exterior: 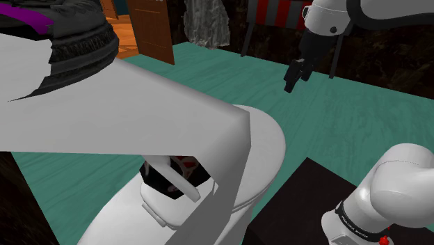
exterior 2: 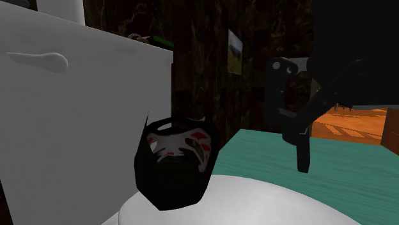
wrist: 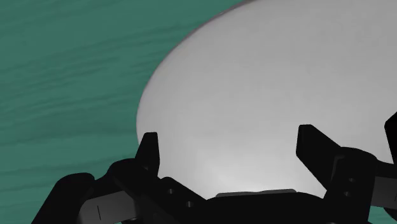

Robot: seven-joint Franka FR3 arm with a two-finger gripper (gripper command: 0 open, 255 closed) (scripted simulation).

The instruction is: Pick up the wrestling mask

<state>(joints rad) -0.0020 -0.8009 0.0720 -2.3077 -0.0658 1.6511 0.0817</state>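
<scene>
The wrestling mask (exterior 2: 176,160) is black with white and red markings. It sits on the white toilet lid (exterior 2: 256,204), close against the tank (exterior 2: 77,128). In the shoulder view the tank's corner hides most of the mask (exterior: 182,167). My gripper (exterior: 291,78) hangs in the air well away from the mask, over the lid's rounded front. In the second exterior view the gripper (exterior 2: 300,147) is to the right of the mask and apart from it. The wrist view has the gripper (wrist: 232,149) open, with nothing between its fingers (wrist: 149,149), looking down at the lid (wrist: 267,95).
A dark garment with a purple stripe (exterior: 76,35) lies on top of the tank (exterior: 139,104). A flush handle (exterior 2: 38,61) sticks out of the tank front. Teal floor (exterior: 348,118) surrounds the toilet. A wooden door (exterior: 153,28) stands behind. My black stand (exterior: 313,202) is at the lower right.
</scene>
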